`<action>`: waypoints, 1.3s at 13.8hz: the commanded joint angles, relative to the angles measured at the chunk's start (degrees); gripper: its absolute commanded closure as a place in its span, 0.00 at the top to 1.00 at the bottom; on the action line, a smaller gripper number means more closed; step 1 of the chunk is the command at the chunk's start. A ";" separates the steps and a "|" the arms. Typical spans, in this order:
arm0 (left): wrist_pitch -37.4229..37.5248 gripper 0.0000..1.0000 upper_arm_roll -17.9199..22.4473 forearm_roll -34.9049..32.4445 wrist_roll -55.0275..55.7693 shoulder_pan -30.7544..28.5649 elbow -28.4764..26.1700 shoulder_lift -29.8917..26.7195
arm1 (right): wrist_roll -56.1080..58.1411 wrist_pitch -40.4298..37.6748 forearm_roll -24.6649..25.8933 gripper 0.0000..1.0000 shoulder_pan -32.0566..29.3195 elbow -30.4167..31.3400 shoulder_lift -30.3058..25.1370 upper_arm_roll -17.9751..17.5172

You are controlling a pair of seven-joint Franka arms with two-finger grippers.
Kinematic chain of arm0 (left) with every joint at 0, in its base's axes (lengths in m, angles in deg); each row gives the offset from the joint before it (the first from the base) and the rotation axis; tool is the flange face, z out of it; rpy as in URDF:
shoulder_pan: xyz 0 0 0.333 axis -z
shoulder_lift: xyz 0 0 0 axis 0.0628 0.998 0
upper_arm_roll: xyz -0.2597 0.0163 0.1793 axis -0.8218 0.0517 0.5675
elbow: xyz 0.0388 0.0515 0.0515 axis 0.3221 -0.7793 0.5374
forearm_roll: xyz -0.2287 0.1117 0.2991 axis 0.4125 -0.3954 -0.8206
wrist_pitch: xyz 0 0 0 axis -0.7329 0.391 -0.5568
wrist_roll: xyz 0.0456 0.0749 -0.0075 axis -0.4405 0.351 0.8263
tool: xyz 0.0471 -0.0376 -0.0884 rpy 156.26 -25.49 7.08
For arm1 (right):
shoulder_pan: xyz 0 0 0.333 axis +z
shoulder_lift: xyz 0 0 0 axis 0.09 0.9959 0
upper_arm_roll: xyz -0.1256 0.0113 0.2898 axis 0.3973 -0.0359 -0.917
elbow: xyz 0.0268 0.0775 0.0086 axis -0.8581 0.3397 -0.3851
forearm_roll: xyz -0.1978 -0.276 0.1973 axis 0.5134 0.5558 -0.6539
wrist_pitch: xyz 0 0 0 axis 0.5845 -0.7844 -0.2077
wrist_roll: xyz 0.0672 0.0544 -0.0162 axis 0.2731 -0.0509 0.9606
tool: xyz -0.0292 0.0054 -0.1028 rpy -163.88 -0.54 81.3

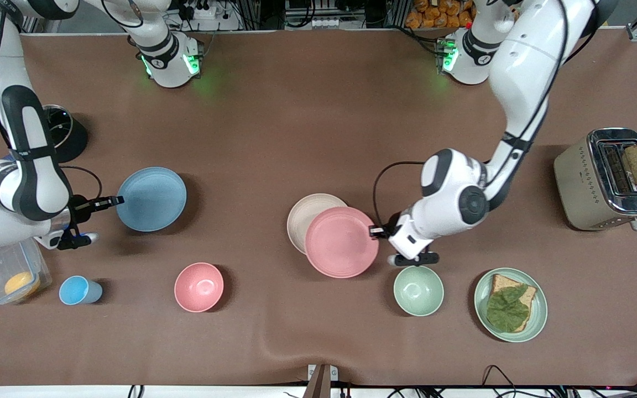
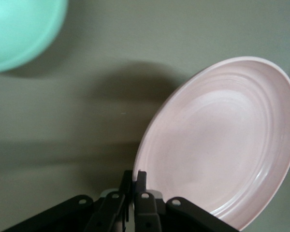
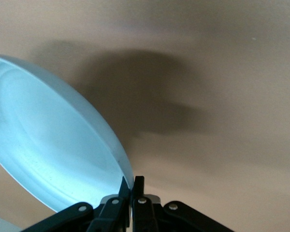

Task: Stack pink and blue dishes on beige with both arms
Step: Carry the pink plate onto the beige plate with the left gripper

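Currently left end effector (image 1: 374, 231) is clamped on the pink plate (image 1: 342, 241) at its rim, roughly the plate's 3 o'clock edge in the front view; the left wrist view shows the fingers (image 2: 133, 180) pinched together on that rim. The plate is airborne, overlapping the beige plate (image 1: 303, 215), which lies flat on the worktop (image 1: 318, 110) mid-span.

Right end effector (image 1: 109, 201) is clamped on the blue plate (image 1: 151, 199) at its 9 o'clock rim, lifted over the right arm's end of the worktop, shadow underneath.

Handling, my guess: plates look stiff, light and matte, so decent grip, but a one-sided rim pinch invites droop or tilt. The ridged rim is the only sensible hold.

Count: three flat task plates (one pink, one blue, one beige), one green plate (image 1: 539, 318) with a sandwich, two bowls (pink bowl (image 1: 198, 287), green bowl (image 1: 418, 290)), one blue cup (image 1: 77, 291), one toaster (image 1: 607, 179).
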 commanded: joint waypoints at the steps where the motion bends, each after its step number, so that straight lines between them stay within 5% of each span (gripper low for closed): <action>1: -3.15 0.00 0.22 1.12 0.97 1.38 2.06 3.25 | -0.82 -1.06 -0.90 0.00 0.62 -0.83 -0.20 0.23; 11: -2.46 0.00 -2.59 1.03 1.93 2.00 -6.37 -0.61 | -6.00 -8.00 -0.99 0.00 6.95 -5.84 -0.37 0.23; 13: -2.19 0.99 -2.77 1.03 3.50 2.00 -7.34 -1.93 | -6.00 -8.00 -1.60 0.00 7.57 -5.84 -0.37 0.14; 18: 5.00 1.00 -1.63 -0.02 3.60 1.03 -6.29 -8.59 | -12.75 -8.35 -5.12 0.00 12.73 -7.68 -0.46 0.14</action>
